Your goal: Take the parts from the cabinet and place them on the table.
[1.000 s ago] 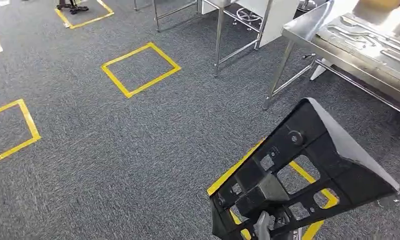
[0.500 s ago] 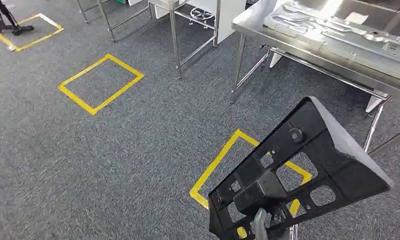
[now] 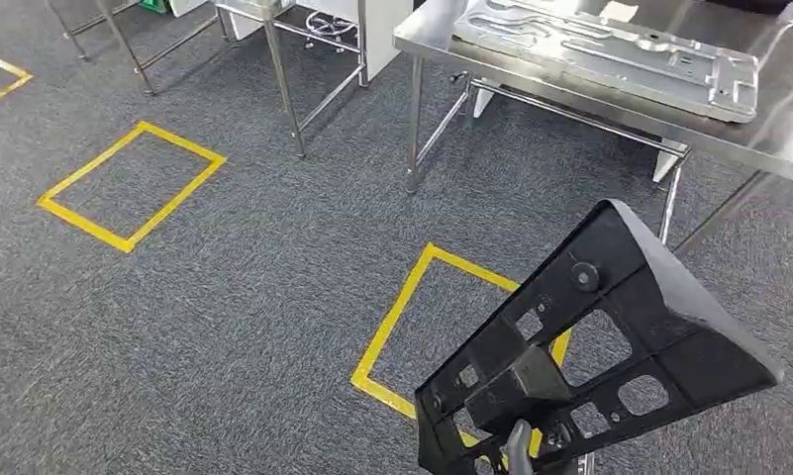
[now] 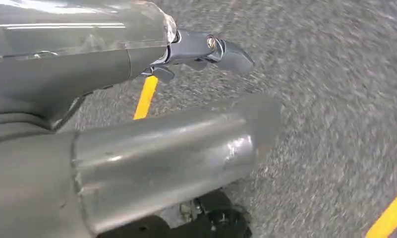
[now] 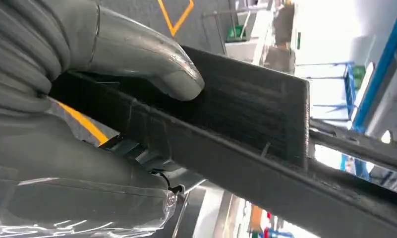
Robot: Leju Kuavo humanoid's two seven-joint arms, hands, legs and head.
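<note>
Black part (image 3: pixel 610 336), gripped by the right hand (image 5: pixel 82 84) fingers, hangs over grey carpet near the steel surface (image 3: pixel 768 129); left hand (image 4: pixel 201 49) fingers indiscernible.

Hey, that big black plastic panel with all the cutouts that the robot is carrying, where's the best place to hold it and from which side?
The black plastic panel with cutouts is best gripped along its narrow lower edge, from below, probably. The right hand already clamps that rim there, thumb on the flat face. The ribbed, windowed frame offers firm edges; the broad top end would lever awkwardly.

Right robot hand (image 5: pixel 87 64) clamped on black part (image 3: pixel 590 336); left robot hand (image 4: pixel 206 49) empty.
</note>
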